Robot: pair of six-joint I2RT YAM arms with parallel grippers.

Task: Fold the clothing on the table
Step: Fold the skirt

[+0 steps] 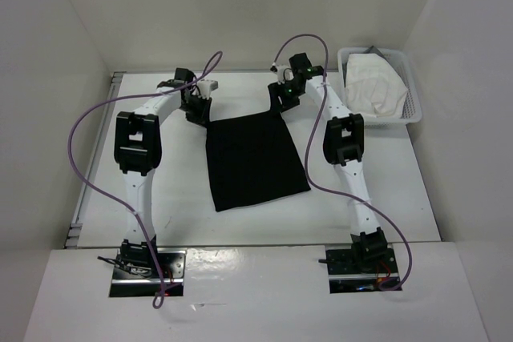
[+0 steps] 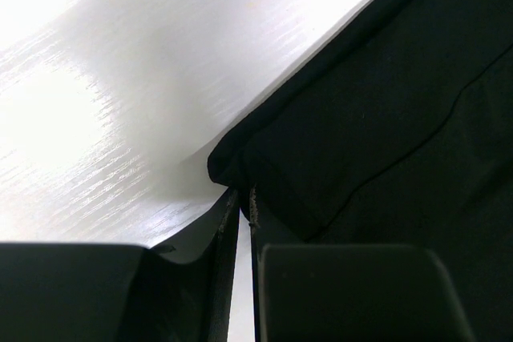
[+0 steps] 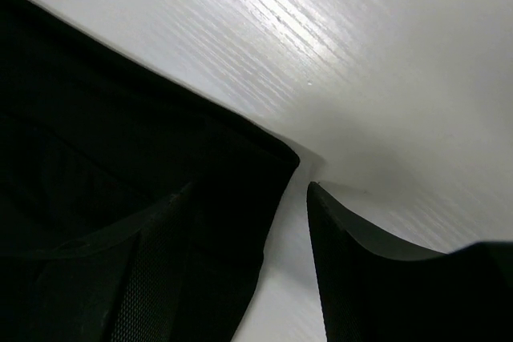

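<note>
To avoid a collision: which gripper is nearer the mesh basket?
Right. The right gripper is at the far right corner of the clothing, left of the basket; the left gripper is at its far left corner.

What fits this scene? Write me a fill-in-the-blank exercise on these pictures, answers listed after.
1. The clothing lying on the table is ___ in colour.
2. The white cloth lies in the mesh ___.
3. The right gripper has its jaws ___ at the clothing's far corner.
4. The left gripper pinches the clothing's far ___ corner.

Missing words: black; basket; open; left.
</note>
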